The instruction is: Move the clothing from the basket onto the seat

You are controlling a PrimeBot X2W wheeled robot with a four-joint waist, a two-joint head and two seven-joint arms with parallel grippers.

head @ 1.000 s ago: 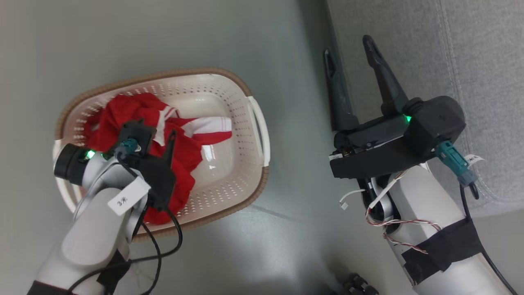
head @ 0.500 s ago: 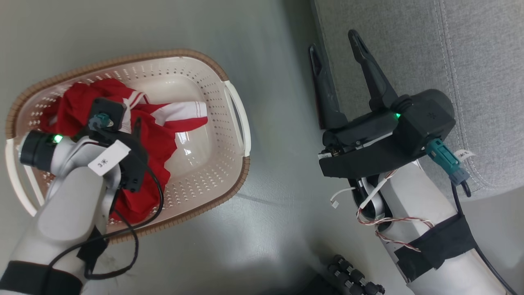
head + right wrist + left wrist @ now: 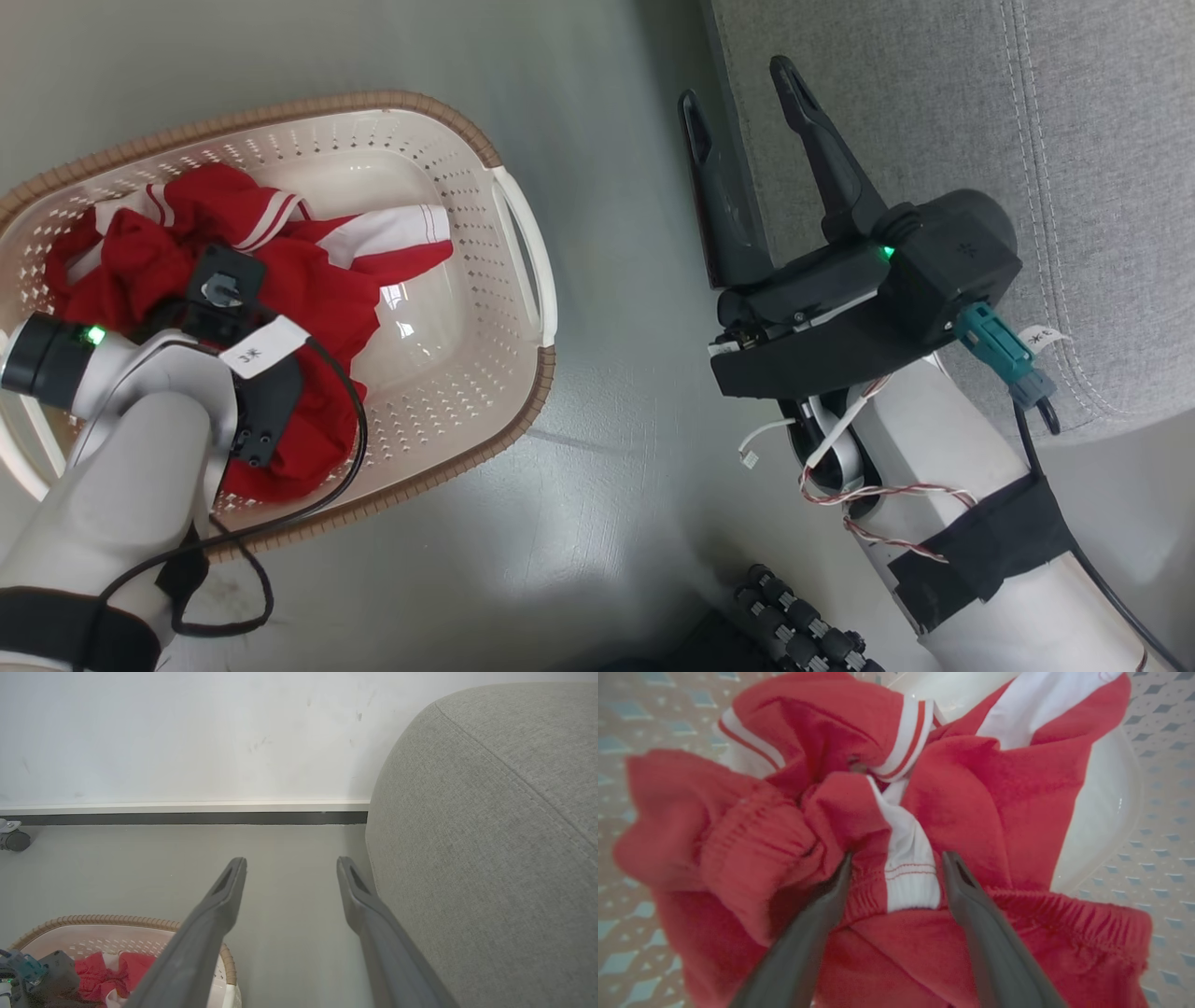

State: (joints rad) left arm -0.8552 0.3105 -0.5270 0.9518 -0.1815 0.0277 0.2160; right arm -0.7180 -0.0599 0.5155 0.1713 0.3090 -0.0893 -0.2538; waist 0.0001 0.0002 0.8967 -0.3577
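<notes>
While clothing point(image 3: 308, 271) sits in basket point(image 3: 485, 373), left tool point(image 3: 899, 856) spread wide astride red folds, right tool point(image 3: 737, 82) released beside seat point(image 3: 934, 93).

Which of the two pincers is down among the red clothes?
The left pincer: open, it straddles a white stripe of the clothing in the basket. The right pincer hangs open beside the seat.

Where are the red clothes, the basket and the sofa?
red clothes point(image 3: 336, 289), head view, crumpled red fabric.
basket point(image 3: 467, 373), head view, holey inner wall.
sofa seat point(image 3: 1102, 140), head view, grey cushion top.
</notes>
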